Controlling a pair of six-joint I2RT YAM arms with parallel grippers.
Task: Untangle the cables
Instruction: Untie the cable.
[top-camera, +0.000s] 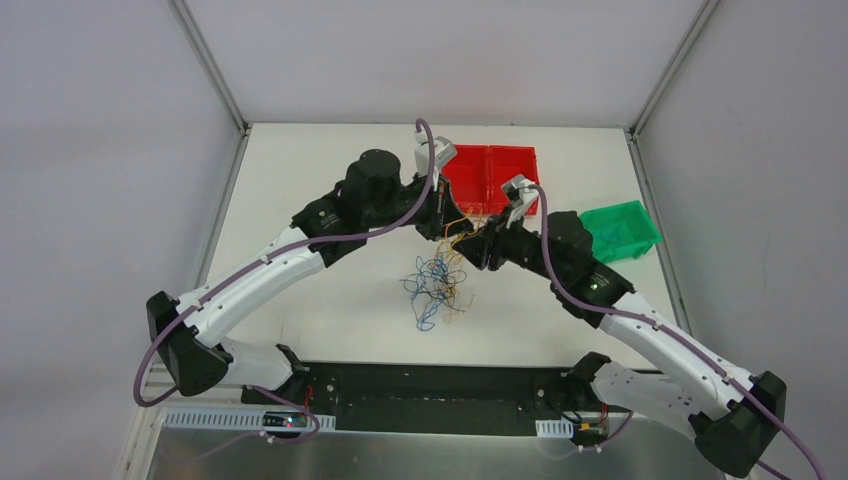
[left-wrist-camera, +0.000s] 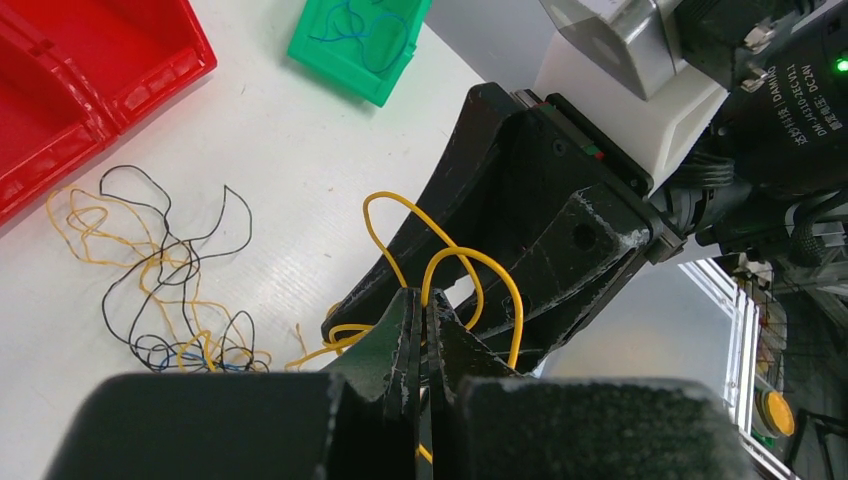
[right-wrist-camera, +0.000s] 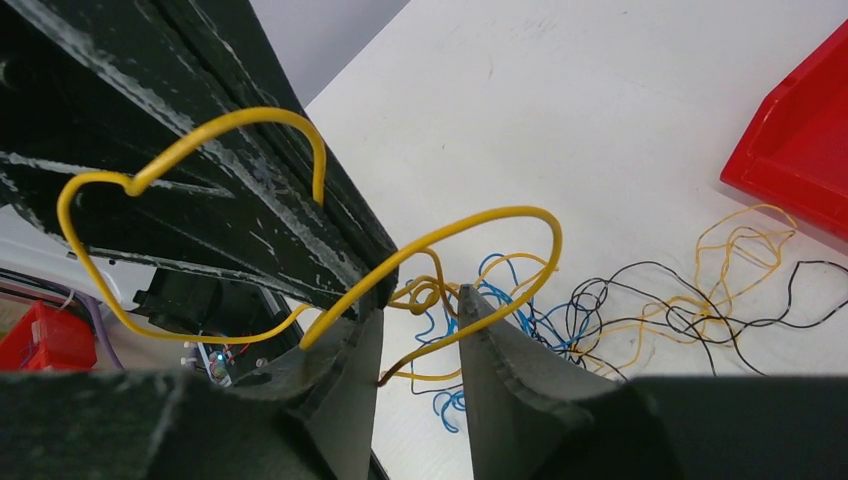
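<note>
The cables (top-camera: 435, 287) lie as a loose clump of yellow, blue and black strands on the white table, just below both grippers. My left gripper (top-camera: 446, 226) is shut on a yellow cable (left-wrist-camera: 468, 262), which loops up out of the closed fingertips in the left wrist view (left-wrist-camera: 424, 300). My right gripper (top-camera: 470, 247) faces it at close range. Its jaws stand open in the right wrist view (right-wrist-camera: 418, 305), with the same yellow cable (right-wrist-camera: 470, 225) running through the gap. The clump also shows in the left wrist view (left-wrist-camera: 165, 290) and the right wrist view (right-wrist-camera: 640, 300).
A red two-part bin (top-camera: 490, 178) stands just behind the grippers. A green bin (top-camera: 620, 232) at the right holds a blue wire (left-wrist-camera: 365, 25). The enclosure's grey walls rise at the left, right and back.
</note>
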